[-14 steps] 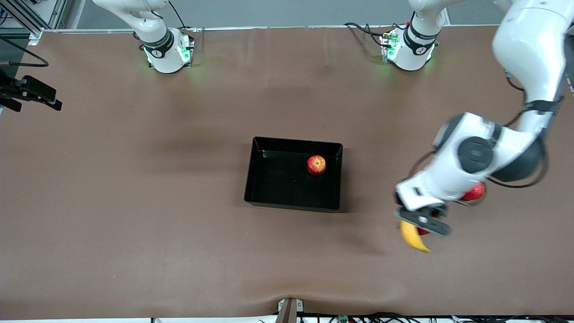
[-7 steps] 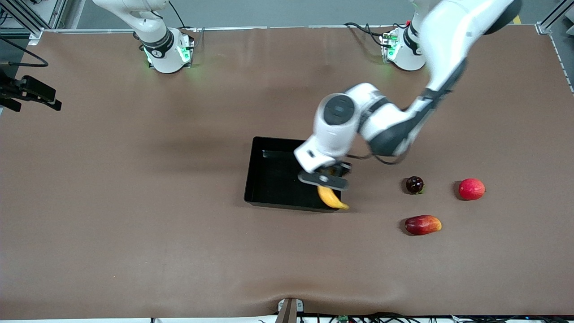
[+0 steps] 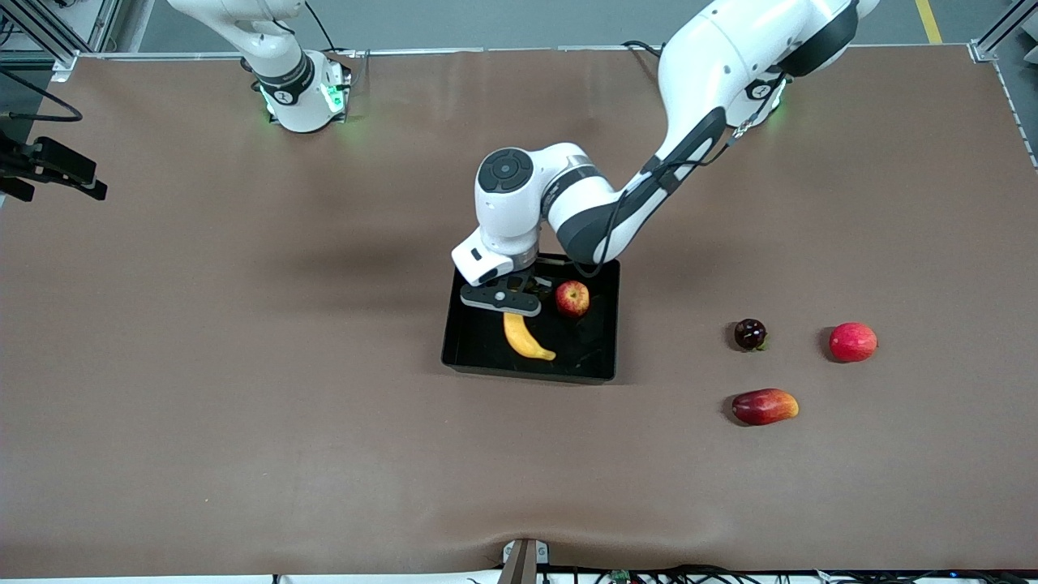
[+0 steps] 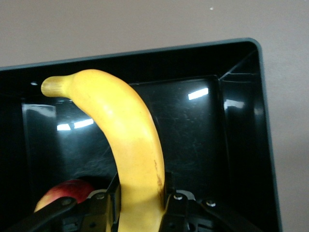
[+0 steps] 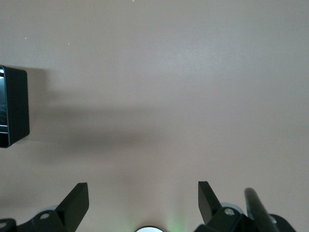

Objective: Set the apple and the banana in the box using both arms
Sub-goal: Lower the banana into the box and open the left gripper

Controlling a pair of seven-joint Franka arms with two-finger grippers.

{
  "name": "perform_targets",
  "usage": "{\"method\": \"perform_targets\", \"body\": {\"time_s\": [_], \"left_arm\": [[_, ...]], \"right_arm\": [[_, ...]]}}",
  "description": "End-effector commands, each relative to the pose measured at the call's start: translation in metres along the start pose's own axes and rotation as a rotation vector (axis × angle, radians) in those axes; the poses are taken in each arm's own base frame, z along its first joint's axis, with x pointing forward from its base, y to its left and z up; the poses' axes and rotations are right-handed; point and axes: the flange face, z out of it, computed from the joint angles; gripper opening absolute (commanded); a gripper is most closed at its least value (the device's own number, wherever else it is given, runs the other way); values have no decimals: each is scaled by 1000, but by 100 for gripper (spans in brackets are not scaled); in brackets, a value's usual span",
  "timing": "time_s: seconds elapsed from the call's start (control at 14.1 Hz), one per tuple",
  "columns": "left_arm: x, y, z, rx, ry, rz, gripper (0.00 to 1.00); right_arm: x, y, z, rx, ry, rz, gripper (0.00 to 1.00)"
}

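The black box (image 3: pixel 454 324) sits mid-table. The apple (image 3: pixel 572 298) lies inside it, toward the left arm's end. My left gripper (image 3: pixel 507 302) is over the box, shut on the banana (image 3: pixel 525 338), whose free end hangs low inside the box. In the left wrist view the fingers clamp the banana (image 4: pixel 125 125) at the gripper (image 4: pixel 141 198), with the apple (image 4: pixel 63 189) beside it and the box wall (image 4: pixel 241 121) around. My right gripper (image 5: pixel 143 188) is open and empty above bare table, with a box corner (image 5: pixel 14 106) in its view. The right arm waits.
On the table toward the left arm's end lie a dark round fruit (image 3: pixel 750 333), a pinkish-red round fruit (image 3: pixel 852 341) and an elongated red-yellow fruit (image 3: pixel 764 406). My black right gripper (image 3: pixel 49 166) juts in at the right arm's end.
My left arm carried the banana from beside the loose fruits, across the box's rim, to over the box's inside. The fruits it hid now show. The apple has not moved.
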Motion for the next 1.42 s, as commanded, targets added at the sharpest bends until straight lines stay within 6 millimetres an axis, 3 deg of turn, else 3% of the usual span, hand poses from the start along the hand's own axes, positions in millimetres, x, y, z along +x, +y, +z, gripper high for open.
{"method": "perform_targets", "body": {"time_s": [0.0,0.36,0.64,0.78,0.85,0.92,1.07,1.21,1.35], "left_arm": [[3,9,13,-19,16,-3,0],[-13,28,53,-33,63,-15,0],[-25,30,79,-26,31,-11,1],[-29,29,90,-21,19,1,15],[-32,32,96,-32,23,7,16],[-35,38,95,-47,34,11,23],[-33,38,89,-47,44,17,100],[-24,33,75,-30,60,12,100],[-3,15,37,9,84,-8,100]], "right_arm": [[-5,2,-3,18,0,-1,100],[-5,3,-2,18,-2,1,100],[-5,3,-2,19,-6,0,100],[-5,2,-2,20,-5,-1,100],[-5,2,-2,20,-5,-1,100],[-5,2,-2,20,-5,-1,100],[-5,2,-2,20,-5,-1,100],[-5,1,-2,22,-6,-2,100],[-5,2,-2,23,-6,0,100]]}}
